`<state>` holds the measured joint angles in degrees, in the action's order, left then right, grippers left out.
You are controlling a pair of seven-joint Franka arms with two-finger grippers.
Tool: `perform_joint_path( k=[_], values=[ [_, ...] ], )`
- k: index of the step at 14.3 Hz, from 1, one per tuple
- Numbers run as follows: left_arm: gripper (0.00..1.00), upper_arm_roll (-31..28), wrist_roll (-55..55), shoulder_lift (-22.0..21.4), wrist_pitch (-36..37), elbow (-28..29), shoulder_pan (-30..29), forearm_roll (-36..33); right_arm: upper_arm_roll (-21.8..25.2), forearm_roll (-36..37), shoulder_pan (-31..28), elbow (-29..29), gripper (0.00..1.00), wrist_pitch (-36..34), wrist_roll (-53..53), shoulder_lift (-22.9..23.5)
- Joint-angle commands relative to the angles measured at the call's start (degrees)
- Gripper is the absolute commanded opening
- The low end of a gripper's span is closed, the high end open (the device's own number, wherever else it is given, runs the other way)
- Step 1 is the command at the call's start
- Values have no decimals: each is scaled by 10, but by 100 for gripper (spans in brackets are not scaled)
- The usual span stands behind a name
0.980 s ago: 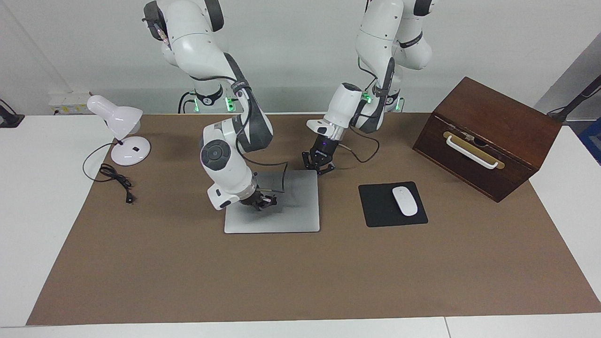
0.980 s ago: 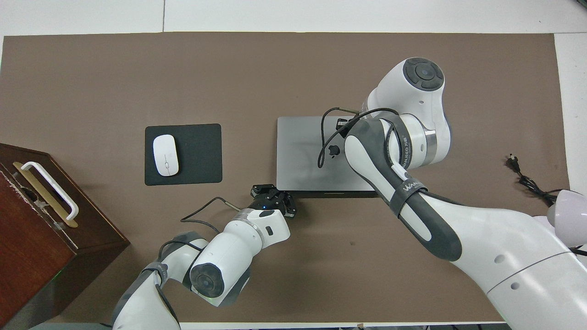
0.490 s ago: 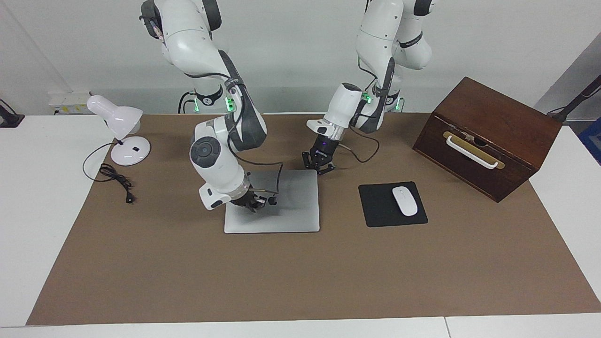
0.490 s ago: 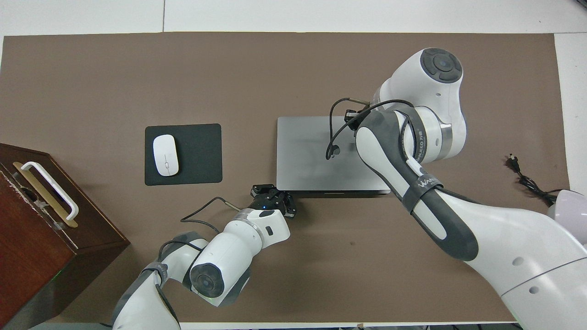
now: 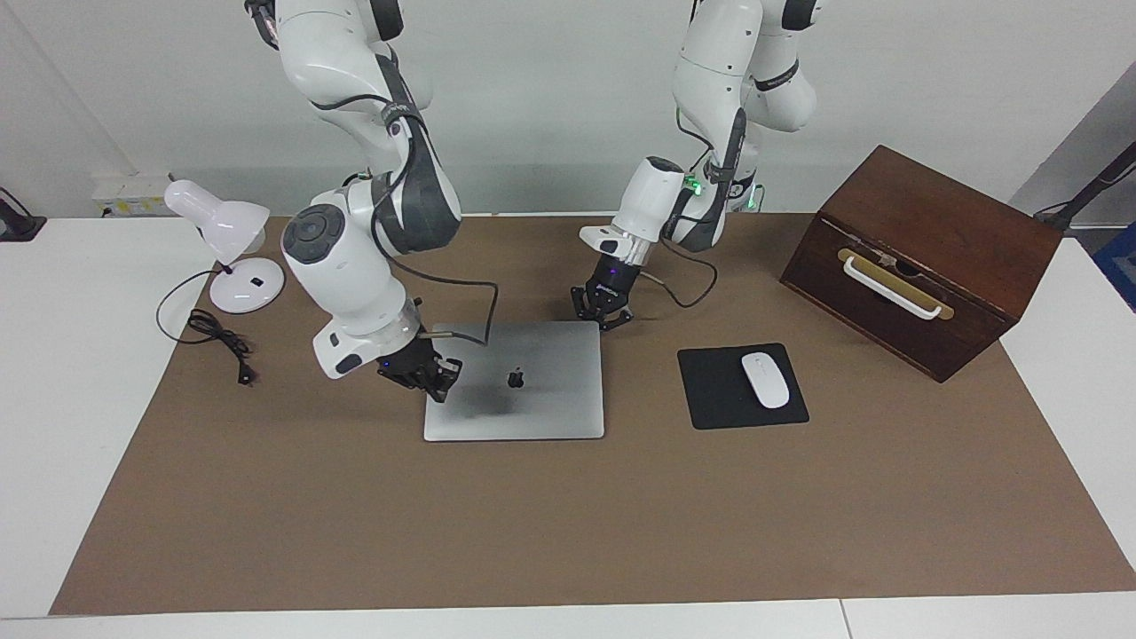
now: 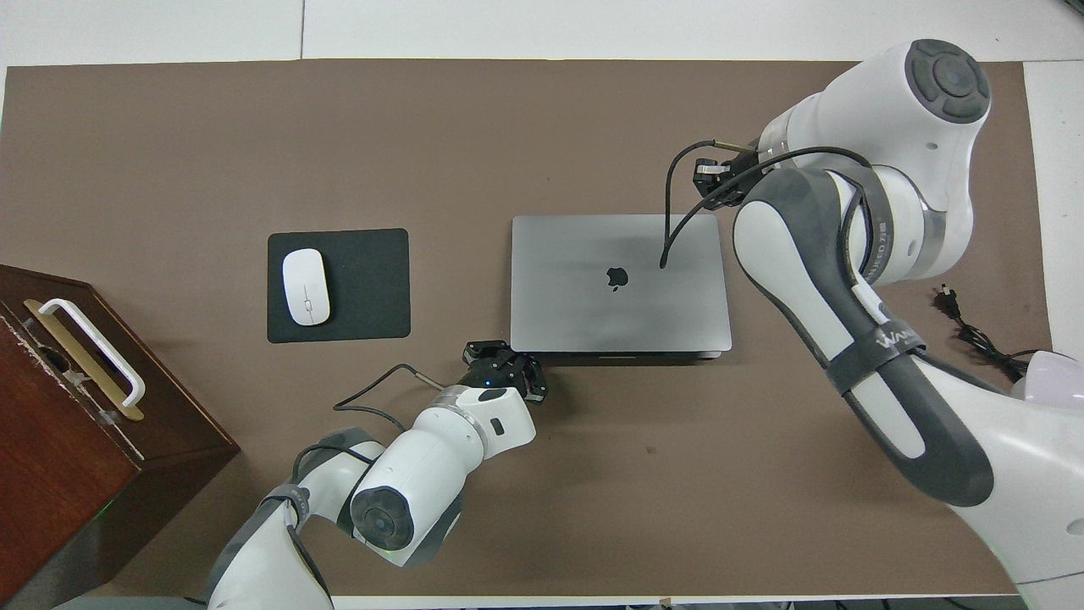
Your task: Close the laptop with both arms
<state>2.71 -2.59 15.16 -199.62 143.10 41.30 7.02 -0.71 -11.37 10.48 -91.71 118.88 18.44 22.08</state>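
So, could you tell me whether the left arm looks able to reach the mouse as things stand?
Probably yes: the left gripper sits by the laptop's corner, and only bare mat separates it from the mouse on its pad.

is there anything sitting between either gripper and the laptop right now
Nothing visible does. The laptop lies shut and bare-lidded; the left gripper is at its corner nearest the robots, and the right gripper is at its edge toward the lamp.
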Motion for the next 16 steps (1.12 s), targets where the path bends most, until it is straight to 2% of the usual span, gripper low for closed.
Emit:
perform_joint_path(
  k=[1, 4, 5, 7, 9, 12, 14, 16],
  values=[
    [0, -10, 5, -18, 1, 23, -12, 5, -4, 35, -5, 3, 52, -1, -28, -1],
    [0, -10, 5, -87, 105, 28, -19, 5, -4, 50, -6, 3, 93, 14, -40, -2],
    [0, -10, 7, -122, 158, 28, -31, 5, -3, 64, -8, 3, 100, 27, -61, -2],
    [0, -11, 11, -188, 273, 24, -44, 5, -5, 96, -26, 5, 100, 33, -99, -4],
    [0, -12, 14, -231, 345, 21, -52, 5, -3, 111, -32, 16, 100, 28, -126, -12],
    [0, -13, 31, -289, 509, -22, -87, 5, -4, 115, -47, 21, 100, -9, -139, -58],
    [0, -13, 71, -298, 645, -94, -131, 5, -4, 115, -56, 14, 100, -40, -136, -92],
    [0, -13, 74, -297, 718, -140, -160, 5, -5, 115, -73, -6, 100, -67, -141, -123]
  ],
)
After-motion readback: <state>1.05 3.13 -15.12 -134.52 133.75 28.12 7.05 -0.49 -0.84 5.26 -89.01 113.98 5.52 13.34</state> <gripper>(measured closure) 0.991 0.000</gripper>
